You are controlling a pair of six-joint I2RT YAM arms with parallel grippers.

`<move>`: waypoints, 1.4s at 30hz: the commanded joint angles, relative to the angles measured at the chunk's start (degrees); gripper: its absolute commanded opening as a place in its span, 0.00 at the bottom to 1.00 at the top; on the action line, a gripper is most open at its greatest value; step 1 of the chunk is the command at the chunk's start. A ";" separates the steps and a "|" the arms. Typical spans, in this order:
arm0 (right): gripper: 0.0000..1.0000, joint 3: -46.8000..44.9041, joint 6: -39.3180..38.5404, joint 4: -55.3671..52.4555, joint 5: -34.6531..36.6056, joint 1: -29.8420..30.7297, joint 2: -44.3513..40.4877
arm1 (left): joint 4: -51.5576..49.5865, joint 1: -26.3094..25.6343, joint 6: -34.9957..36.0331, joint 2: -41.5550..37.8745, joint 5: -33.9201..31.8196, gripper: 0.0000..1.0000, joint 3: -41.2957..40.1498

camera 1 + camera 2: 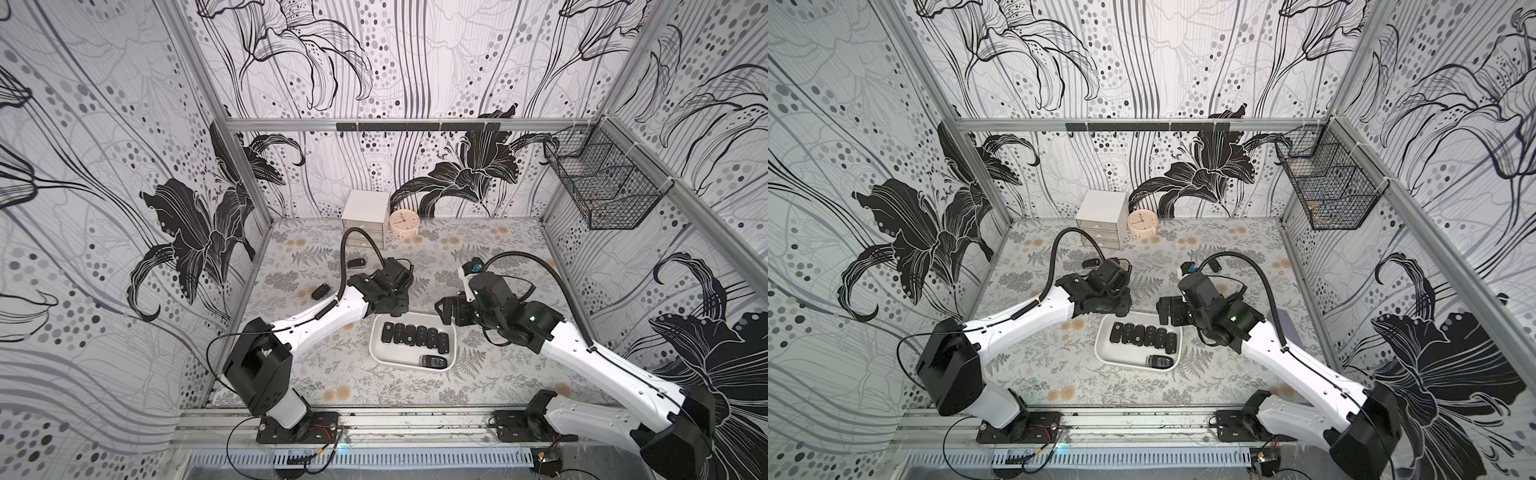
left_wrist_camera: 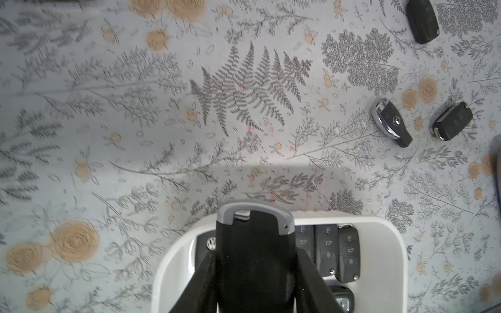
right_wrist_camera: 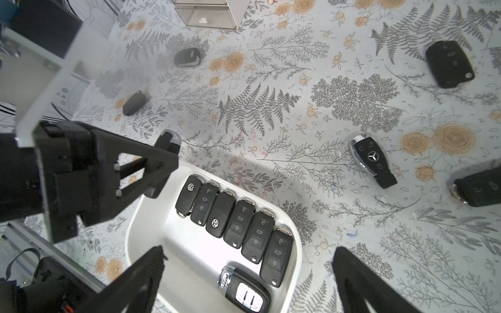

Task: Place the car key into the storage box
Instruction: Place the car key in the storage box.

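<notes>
Black plastic with a grey cap: the key (image 2: pixel 254 238) is clamped between the left gripper's (image 2: pixel 256 281) fingers. Its long axis runs in line with them, grey end leading past the tips. It hangs over the box's (image 2: pixel 393 238) far-left corner, clear of the floor. The cap looks to reach past the far rim, so the drop likely calls for a pull toward the near rim, then a lowering. Height above the box cannot be told.

Left arm has the job. Right gripper (image 3: pixel 249 250) hovers by the box's far-right corner, fingers wide apart, nothing between them.

In the way: a row of six keys (image 1: pixel 415 334) fills the box's far side, under the held one. A silver-faced key (image 1: pixel 435 361) lies along the near rim toward the right corner. Bare floor shows only at the near-left part, which seems the one free spot. Risk: landing on the row.

A chrome-edged key (image 3: pixel 371 160) and other loose ones lie on the worktop (image 1: pixel 332 382) beyond the far rim, apart from the box.
</notes>
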 commanded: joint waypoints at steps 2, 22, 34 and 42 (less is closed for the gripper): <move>1.00 -3.66 -2.90 -2.17 -4.31 0.34 -5.10 | -3.04 -5.37 -19.95 -0.38 -7.07 0.27 0.04; 1.00 -13.52 -1.41 -7.52 -9.91 0.33 -26.23 | -22.84 -20.86 -73.43 13.71 -16.37 0.25 11.60; 1.00 -15.53 -0.91 -8.41 -9.81 0.37 -29.24 | -17.15 -21.32 -84.12 12.46 -16.38 0.25 2.53; 1.00 -16.09 -0.74 -8.14 -9.99 0.33 -29.02 | -14.51 -20.43 -84.30 11.78 -17.18 0.25 -0.68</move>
